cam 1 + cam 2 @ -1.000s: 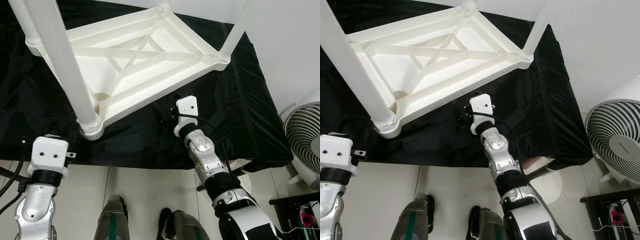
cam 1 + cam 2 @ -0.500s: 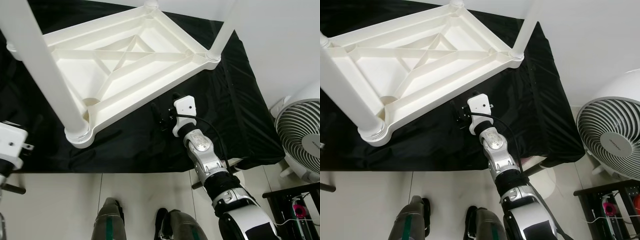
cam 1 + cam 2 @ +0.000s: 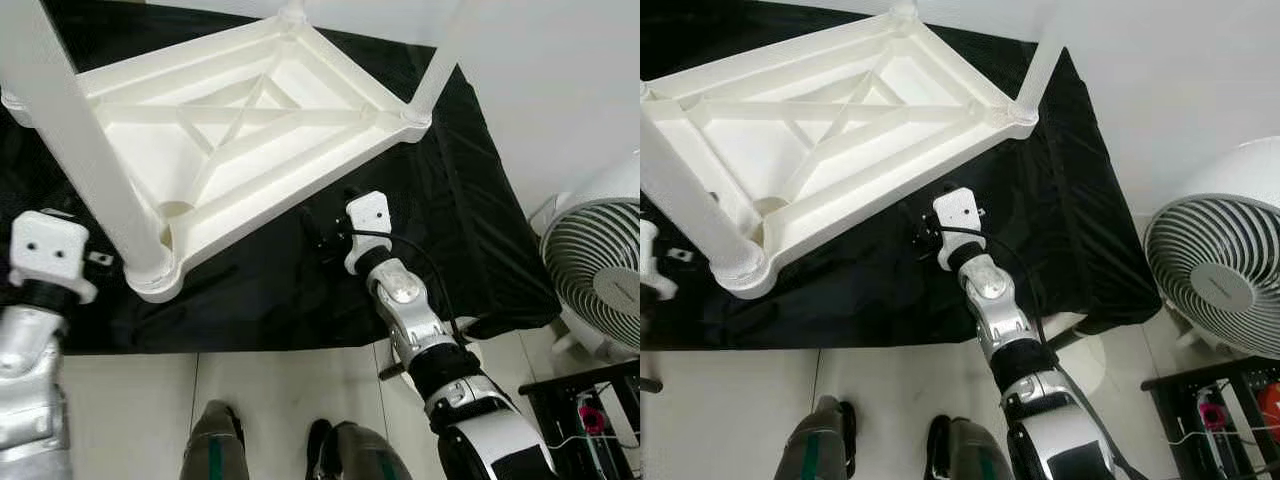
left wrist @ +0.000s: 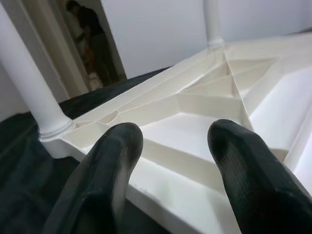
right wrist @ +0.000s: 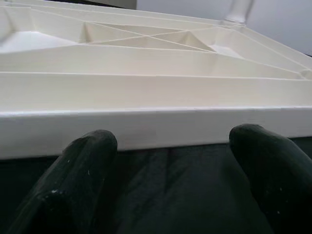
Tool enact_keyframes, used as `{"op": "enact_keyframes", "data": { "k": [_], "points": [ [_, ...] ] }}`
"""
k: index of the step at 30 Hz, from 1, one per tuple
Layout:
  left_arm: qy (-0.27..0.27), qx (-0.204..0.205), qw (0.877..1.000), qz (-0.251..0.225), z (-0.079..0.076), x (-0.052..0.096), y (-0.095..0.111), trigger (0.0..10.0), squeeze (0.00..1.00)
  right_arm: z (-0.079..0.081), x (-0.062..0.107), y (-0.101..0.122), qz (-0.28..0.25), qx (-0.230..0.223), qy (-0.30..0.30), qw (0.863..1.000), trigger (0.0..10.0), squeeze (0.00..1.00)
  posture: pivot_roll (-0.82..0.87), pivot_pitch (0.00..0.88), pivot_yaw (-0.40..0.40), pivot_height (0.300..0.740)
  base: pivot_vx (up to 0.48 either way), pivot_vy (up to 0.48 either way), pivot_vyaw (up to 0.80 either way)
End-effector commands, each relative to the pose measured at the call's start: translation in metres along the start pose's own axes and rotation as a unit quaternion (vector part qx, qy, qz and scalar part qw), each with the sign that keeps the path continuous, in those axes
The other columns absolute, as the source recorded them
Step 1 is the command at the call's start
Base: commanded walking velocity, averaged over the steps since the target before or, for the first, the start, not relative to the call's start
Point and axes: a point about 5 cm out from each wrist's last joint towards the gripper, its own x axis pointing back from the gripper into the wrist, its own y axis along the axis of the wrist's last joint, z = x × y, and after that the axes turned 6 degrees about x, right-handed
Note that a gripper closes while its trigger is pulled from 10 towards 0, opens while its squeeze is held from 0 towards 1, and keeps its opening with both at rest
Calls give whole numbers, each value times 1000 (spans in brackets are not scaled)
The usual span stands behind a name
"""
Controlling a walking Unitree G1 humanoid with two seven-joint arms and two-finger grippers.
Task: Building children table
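A white plastic children's table lies upside down on a black cloth, with its legs pointing up. The nearest leg stands in the front corner socket. Another leg rises at the right corner. My right gripper is open and low on the cloth. Its fingers face the table's front-right rim without touching it. My left gripper is open too, facing the table's ribbed underside. Its wrist sits just left of the front corner.
A white fan stands on the floor to the right. A dark stand is below it. My feet are on pale floor tiles at the cloth's front edge. A person stands in a far doorway.
The camera has shifted a little. My left wrist has come up beside the table's front corner. The right gripper stays by the front-right rim.
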Motion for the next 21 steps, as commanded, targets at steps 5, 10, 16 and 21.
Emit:
{"op": "enact_keyframes", "data": {
  "k": [5,10,16,21],
  "points": [
    [-84,52,995,-8,-51,-17,-5,10000,0,3,3,-4,9,-8,17,1000,10000,0,129,126,-112,740,0,0,0],
    [-111,96,989,-26,-83,-31,3,10000,0,0,8,-1,-3,-11,45,999,10000,0,110,125,-92,740,0,0,0],
    [-106,117,987,-27,-93,-32,4,10000,0,-9,13,-4,4,0,35,999,10000,0,98,116,-80,740,0,0,0],
    [-106,70,992,1,-87,-33,-8,10000,0,-29,14,-10,34,28,-30,999,10000,0,94,103,-84,740,0,0,0]
  ]
}}
